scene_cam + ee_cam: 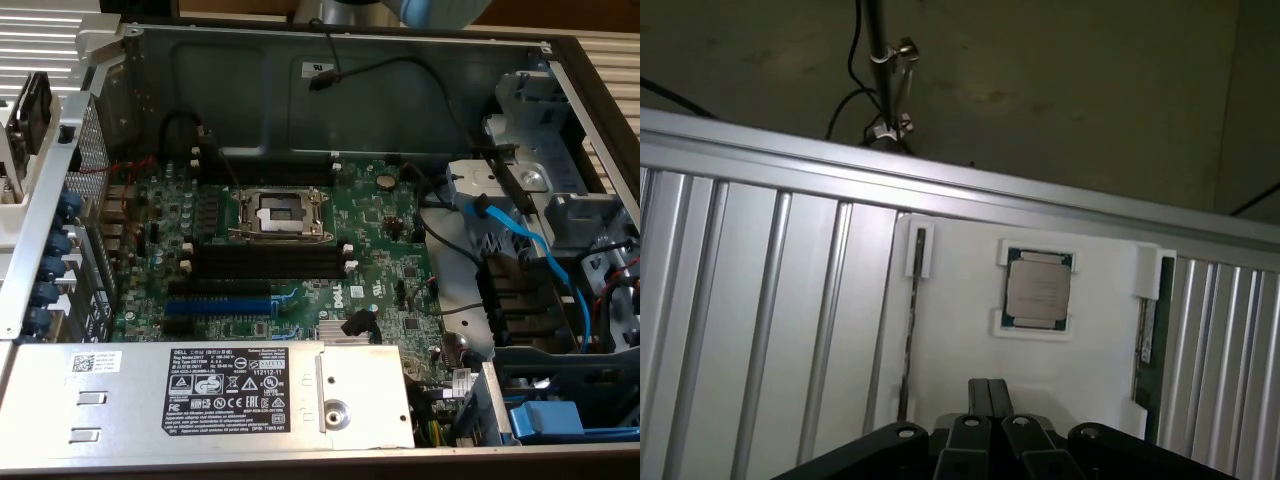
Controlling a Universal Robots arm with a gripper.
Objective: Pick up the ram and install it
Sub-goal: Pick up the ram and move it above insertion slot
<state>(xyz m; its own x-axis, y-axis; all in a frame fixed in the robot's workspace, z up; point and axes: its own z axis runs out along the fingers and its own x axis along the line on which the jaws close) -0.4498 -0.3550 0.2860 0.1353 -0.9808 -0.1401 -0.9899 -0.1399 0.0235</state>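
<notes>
- Ribbed metal bench (760,330): the ground of the scene. It carries a white holder (960,360), and a dark floor with loose cables lies beyond its far rail.
- Computer case (330,60): it lies open, with the motherboard (390,230) flat inside and a labelled power supply (240,385) along the near wall.
- Memory slots (265,262): black, with white end clips, just beside the processor socket (280,212). They appear vacant, so nothing is installed as yet. The blue expansion slot (218,305) sits between them and the power supply.
- White holder: a loose processor chip (1038,288) rests at its middle, with one thin stick standing on edge at each side.
- The ram (910,330): upright on its long edge in the holder, one end tucked in a white clip and untouched. A second stick (1143,345) stands likewise across the chip. Which of the two is meant cannot be told, though the first is the nearer to the claw.
- Gripper (990,390): the fingers are pressed together and empty. It hangs over the holder's near edge, between the two sticks and apart from both.
- Step in hand, as a judgement: the approach to the pick, with no grasp made.
- What a grasp calls for: fingers parted, centred over the stick's thin top edge and squared to its length, so the pads meet its flat faces.
</notes>
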